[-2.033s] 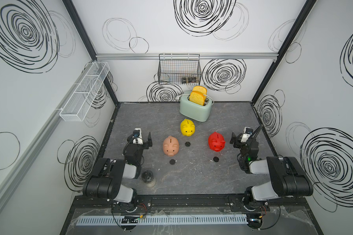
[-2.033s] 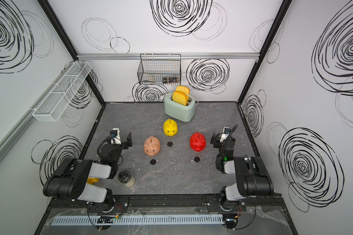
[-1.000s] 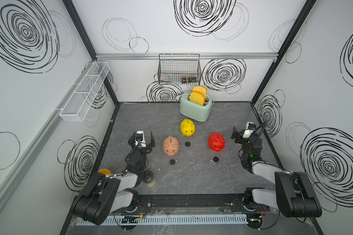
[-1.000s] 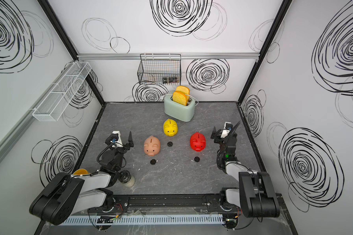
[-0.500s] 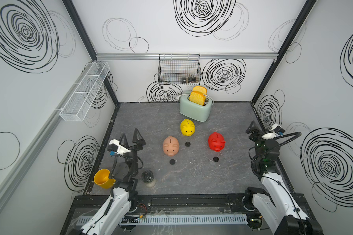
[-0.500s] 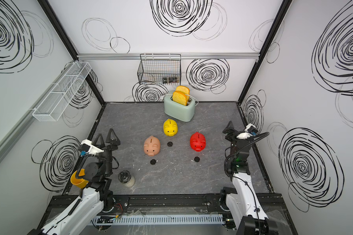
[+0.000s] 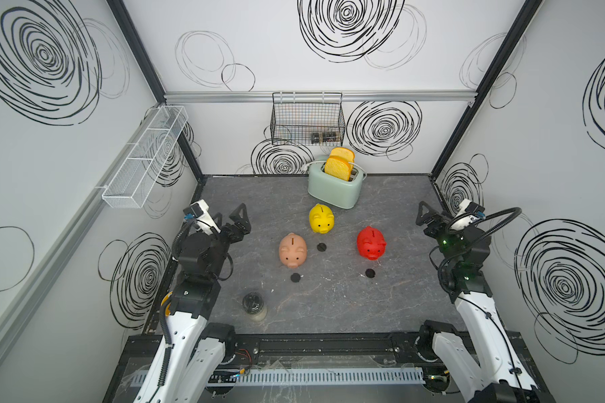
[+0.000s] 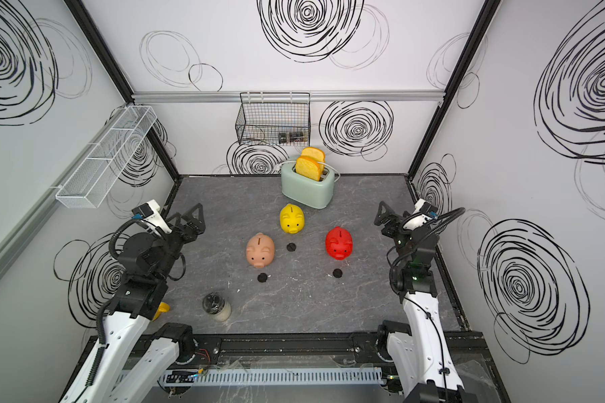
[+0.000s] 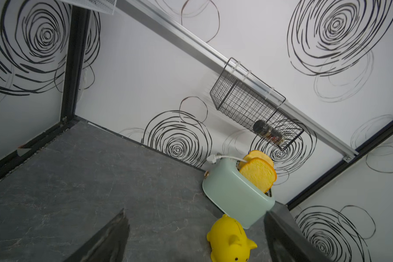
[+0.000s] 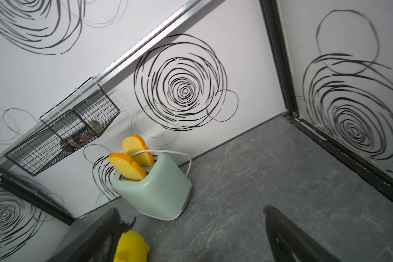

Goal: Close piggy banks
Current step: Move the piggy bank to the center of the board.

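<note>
Three piggy banks stand upright mid-table in both top views: pale pink (image 7: pixel 293 249), yellow (image 7: pixel 321 218) and red (image 7: pixel 371 243). A small black round plug lies on the floor in front of each: (image 7: pixel 295 277), (image 7: pixel 321 247), (image 7: pixel 370 273). My left gripper (image 7: pixel 229 216) hangs raised at the left side, open and empty, well apart from the pink pig. My right gripper (image 7: pixel 433 214) is raised at the right side, open and empty, right of the red pig. The left wrist view shows the yellow pig (image 9: pixel 230 245) between its spread fingers (image 9: pixel 120 226). In the right wrist view its back (image 10: pixel 132 247) shows.
A mint-green toaster (image 7: pixel 336 185) with two toast slices stands behind the yellow pig. A small jar (image 7: pixel 254 305) sits near the front left. A yellow mug (image 7: pixel 166 303) peeks from behind the left arm. A black wire basket (image 7: pixel 308 120) and a white mesh shelf (image 7: pixel 144 157) hang on the walls.
Both arms have unfolded and risen from their low resting pose, lifting the grippers above the table at each side. Both grippers stay open. The pigs and plugs have not moved.
</note>
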`<state>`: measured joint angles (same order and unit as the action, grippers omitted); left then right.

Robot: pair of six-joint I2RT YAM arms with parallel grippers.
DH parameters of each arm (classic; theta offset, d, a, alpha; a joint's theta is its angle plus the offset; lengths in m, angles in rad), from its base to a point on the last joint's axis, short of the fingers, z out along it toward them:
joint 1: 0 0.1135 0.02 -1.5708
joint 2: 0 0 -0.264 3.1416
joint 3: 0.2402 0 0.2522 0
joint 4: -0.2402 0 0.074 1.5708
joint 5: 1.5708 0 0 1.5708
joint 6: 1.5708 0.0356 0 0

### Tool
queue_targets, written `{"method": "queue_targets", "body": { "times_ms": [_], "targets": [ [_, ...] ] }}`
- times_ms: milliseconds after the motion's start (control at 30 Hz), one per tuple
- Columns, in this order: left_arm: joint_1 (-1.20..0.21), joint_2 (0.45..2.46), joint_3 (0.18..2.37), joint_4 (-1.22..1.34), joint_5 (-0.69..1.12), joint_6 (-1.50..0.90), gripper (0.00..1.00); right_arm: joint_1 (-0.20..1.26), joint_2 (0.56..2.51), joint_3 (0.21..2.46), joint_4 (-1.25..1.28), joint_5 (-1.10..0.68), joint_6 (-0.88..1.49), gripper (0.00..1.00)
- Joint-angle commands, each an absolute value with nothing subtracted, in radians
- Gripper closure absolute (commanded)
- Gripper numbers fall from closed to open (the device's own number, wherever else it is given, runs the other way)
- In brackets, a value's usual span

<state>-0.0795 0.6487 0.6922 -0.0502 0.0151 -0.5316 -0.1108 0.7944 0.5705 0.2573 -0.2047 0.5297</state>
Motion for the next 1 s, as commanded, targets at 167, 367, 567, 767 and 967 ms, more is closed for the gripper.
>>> {"method": "queue_targets", "body": {
  "times_ms": [167, 367, 567, 767, 967],
  "targets": [
    [-0.066, 0.647, 0.712, -0.309, 0.210, -0.443, 0.04, 0.163, 0.915, 0.775, -0.006, -0.289, 0.401, 0.03],
    [-0.064, 0.680, 0.694, -0.314, 0.249, -0.403, 0.04, 0.399, 1.080, 0.885, -0.103, -0.288, 0.364, 0.06],
    [-0.064, 0.732, 0.670, -0.279, 0.324, -0.400, 0.04, 0.552, 1.276, 0.948, -0.133, -0.288, 0.339, 0.10],
    [-0.073, 0.787, 0.655, -0.257, 0.392, -0.391, 0.04, 0.650, 1.401, 0.957, -0.106, -0.273, 0.350, 0.15],
    [-0.152, 0.867, 0.657, -0.229, 0.446, -0.424, 0.04, 0.677, 1.467, 0.942, -0.046, -0.297, 0.371, 0.17]
  ]
}}
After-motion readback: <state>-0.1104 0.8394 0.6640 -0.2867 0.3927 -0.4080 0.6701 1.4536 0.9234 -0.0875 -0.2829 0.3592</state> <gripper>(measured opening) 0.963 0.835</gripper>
